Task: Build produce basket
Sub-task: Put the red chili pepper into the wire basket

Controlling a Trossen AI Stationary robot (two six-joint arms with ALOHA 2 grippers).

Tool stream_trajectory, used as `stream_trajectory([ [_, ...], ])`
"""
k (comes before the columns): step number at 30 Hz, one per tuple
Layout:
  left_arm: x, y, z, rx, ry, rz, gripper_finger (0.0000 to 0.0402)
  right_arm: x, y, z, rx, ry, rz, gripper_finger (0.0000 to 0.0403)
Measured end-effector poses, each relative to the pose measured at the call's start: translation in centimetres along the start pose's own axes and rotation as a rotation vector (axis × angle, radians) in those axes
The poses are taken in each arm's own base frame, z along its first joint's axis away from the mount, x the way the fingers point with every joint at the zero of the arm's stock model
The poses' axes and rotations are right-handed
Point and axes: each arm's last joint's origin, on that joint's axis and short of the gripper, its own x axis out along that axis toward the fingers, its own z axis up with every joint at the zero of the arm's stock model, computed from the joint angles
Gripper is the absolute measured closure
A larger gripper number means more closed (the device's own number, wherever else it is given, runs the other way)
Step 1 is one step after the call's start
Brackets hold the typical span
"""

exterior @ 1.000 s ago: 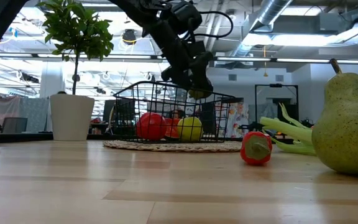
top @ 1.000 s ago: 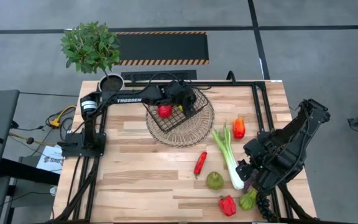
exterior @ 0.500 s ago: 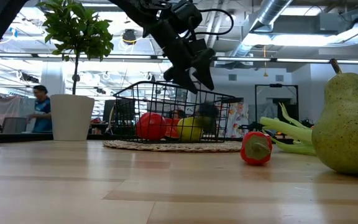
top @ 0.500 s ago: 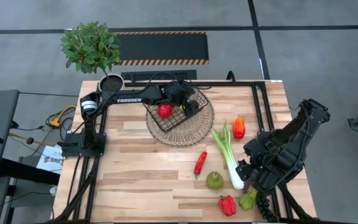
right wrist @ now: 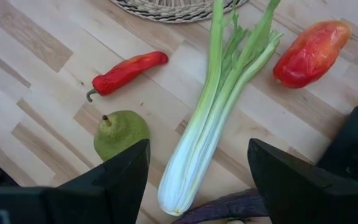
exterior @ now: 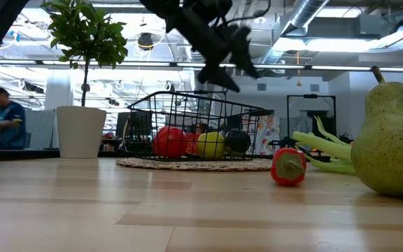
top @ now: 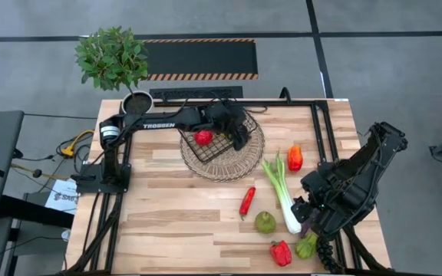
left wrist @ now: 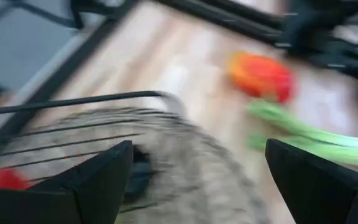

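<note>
Bench [top: 183, 222]: you have seven items lying loose in the lower right of the high view: leek [top: 281, 188], red pepper [top: 295, 157], chilli [top: 247, 201], pear [top: 265, 222], a second pepper [top: 280, 252], a dark purple eggplant, a green piece at the edge.

Basket [top: 219, 142], upper centre, on the wicker tray [top: 245, 162]: holds a red fruit [exterior: 169, 141], a yellow one [exterior: 210, 144] and a dark one [exterior: 238, 141]. The dark one landed within the last second, so count that drop as done.

Left pincer [exterior: 231, 66]: wide and empty, lifted clear above the basket.

Right pincer [right wrist: 194, 180]: parked lower right over the leek, wide, empty.

Hard to read: your left wrist view is smeared; the arm covers part of the basket from above.
</note>
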Motion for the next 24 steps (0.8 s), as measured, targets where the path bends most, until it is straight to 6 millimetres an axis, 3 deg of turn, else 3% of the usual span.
stream_trajectory([
  [10, -1.8, -8.9, -0.2, 0.044, 0.004, -0.232, 0.0051, -0.2, 0.1, -0.4, 0.0, 0.005, 0.018, 0.0112],
  [17, -3.2, -14.7, -2.4, 0.015, 0.013, -0.229, 0.0052, 0.4, 0.9, -1.8, -0.047, -0.003, -0.01, 0.0112],
  [24, -4.7, -18.8, -5.1, -0.037, 0.051, -0.167, 0.0052, 1.5, 2.3, -2.8, -0.053, 0.019, -0.018, 0.0112],
])
